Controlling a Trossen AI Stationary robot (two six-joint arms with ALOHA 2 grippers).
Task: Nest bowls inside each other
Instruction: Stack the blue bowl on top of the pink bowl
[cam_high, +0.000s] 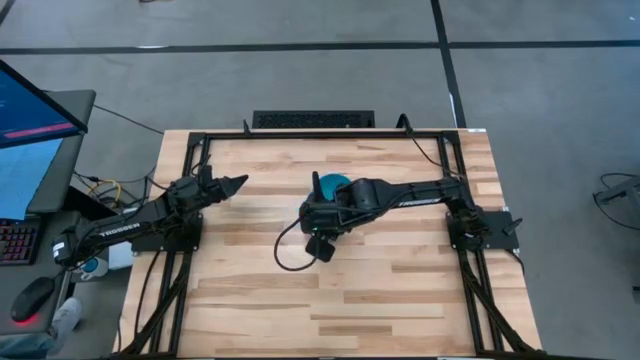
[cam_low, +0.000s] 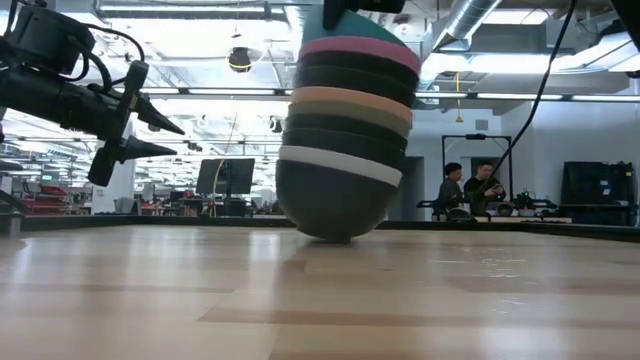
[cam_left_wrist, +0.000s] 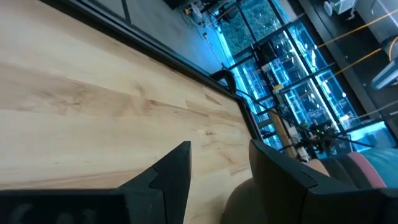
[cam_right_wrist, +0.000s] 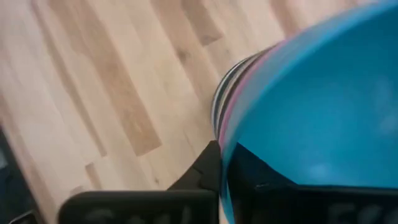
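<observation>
Near the middle of the tabletop (cam_high: 300, 300), the bowls (cam_low: 345, 140) are being kept as one nested stack — black, white, orange and pink rims showing, the bright blue bowl (cam_right_wrist: 323, 106) on top. Its rim is being pinched by the closed fingers of the right gripper (cam_right_wrist: 224, 163), probably so it can be seated. Off to one side, the left gripper (cam_high: 232, 186) is being held open and empty — clear of the stack.

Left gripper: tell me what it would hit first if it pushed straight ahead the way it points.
Probably the stack of bowls. The left gripper points across the table toward it, with bare wood between; whether its height lines up is unclear.
</observation>
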